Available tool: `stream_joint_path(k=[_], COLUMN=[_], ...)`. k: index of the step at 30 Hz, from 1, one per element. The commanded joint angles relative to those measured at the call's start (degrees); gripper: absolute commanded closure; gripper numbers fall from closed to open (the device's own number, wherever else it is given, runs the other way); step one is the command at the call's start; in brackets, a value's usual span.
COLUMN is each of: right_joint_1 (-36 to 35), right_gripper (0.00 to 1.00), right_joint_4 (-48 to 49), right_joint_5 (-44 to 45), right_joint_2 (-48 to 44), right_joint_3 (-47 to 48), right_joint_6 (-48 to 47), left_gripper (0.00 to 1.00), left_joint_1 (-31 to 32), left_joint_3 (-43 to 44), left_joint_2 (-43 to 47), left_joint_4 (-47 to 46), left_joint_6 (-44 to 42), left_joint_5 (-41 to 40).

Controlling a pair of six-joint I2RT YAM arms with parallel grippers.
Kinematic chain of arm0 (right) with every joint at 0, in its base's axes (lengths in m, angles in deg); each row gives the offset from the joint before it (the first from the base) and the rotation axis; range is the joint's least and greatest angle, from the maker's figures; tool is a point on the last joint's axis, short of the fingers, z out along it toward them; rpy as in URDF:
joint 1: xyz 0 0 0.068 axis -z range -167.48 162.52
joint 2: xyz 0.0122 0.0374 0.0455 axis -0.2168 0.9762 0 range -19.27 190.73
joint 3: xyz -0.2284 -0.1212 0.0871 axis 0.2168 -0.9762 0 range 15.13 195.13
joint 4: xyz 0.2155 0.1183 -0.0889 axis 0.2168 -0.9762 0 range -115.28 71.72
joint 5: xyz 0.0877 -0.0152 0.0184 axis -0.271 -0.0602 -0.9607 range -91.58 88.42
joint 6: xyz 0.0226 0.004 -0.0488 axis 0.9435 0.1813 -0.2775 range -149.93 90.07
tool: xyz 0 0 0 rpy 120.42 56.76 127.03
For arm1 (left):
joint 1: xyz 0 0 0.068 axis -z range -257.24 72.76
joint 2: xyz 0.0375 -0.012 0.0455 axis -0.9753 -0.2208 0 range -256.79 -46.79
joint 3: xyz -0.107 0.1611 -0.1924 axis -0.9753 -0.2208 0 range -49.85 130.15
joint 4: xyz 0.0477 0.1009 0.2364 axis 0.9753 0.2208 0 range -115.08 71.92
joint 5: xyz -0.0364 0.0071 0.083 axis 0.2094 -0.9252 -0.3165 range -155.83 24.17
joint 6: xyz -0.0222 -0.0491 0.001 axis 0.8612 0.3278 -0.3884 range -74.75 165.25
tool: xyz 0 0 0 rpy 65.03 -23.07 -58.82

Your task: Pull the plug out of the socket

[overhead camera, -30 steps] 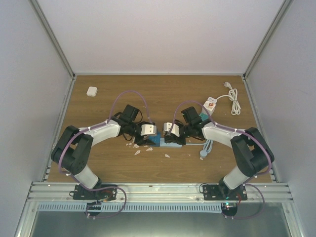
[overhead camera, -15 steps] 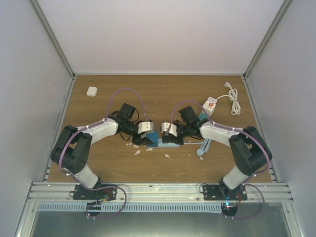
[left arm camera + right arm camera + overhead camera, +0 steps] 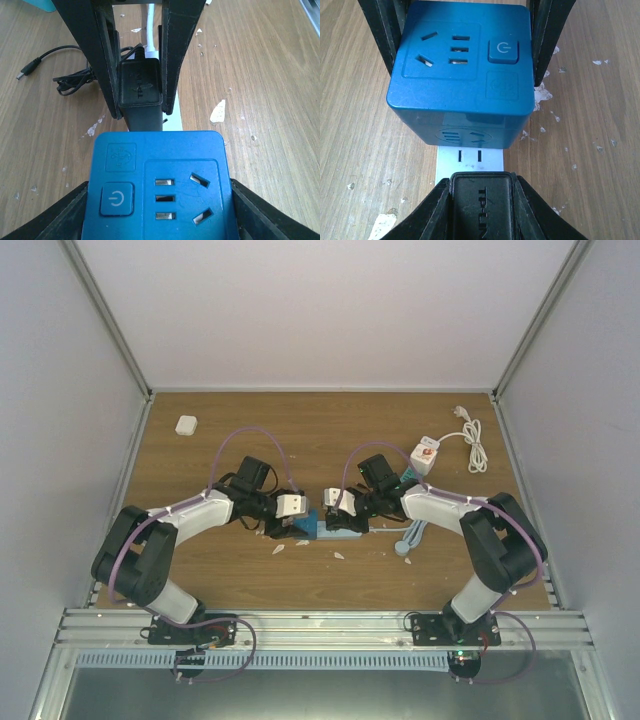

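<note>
Plug, a black rectangular plastic adapter (image 3: 140, 87), lay near the middle of the brown wooden worktop (image 3: 400, 420), its end against or just beside the far face of a blue plastic socket cube (image 3: 460, 55); whether it sat fully in could not be told. A white slotted strip (image 3: 470, 157) showed between the two. The right gripper (image 3: 481, 182) had its jaws clenched on the plug's sides. The left gripper (image 3: 159, 200) had its jaws grasping the cube from the opposite end. White flecks (image 3: 217, 111) dotted the wood nearby, and a thin black cable (image 3: 55, 65) lay beside the plug. A white cube with a coiled cable rested well apart at the far right.
</note>
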Motion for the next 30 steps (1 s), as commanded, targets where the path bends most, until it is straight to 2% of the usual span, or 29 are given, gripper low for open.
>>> stream_joint_path(k=[1,10,25,30], right_joint_1=[-0.8,-1.3,-1.5,-1.5], right_gripper=[0.99,0.99,0.99,1.0], right_joint_4=[0.3,0.7,0.9,1.1], right_joint_5=[6.4,7.0,7.7,8.2], right_joint_2=[2.9,2.7,3.0,3.1], right_joint_3=[-0.5,-0.8,-0.8,-0.9], right_joint_6=[-0.2,-0.6,-0.6,-0.7], left_gripper=[0.61,0.62,0.63,0.64], left_joint_1=[0.9,-2.0,-1.7,-2.2], left_joint_3=[2.6,7.1,1.3,2.5], left_joint_2=[2.2,0.1,5.6,4.3], left_joint_4=[-3.8,-0.4,-2.7,-2.6], left_joint_6=[1.5,5.7,-3.1,-0.3], left_joint_5=[12.0,18.7,14.5,14.6])
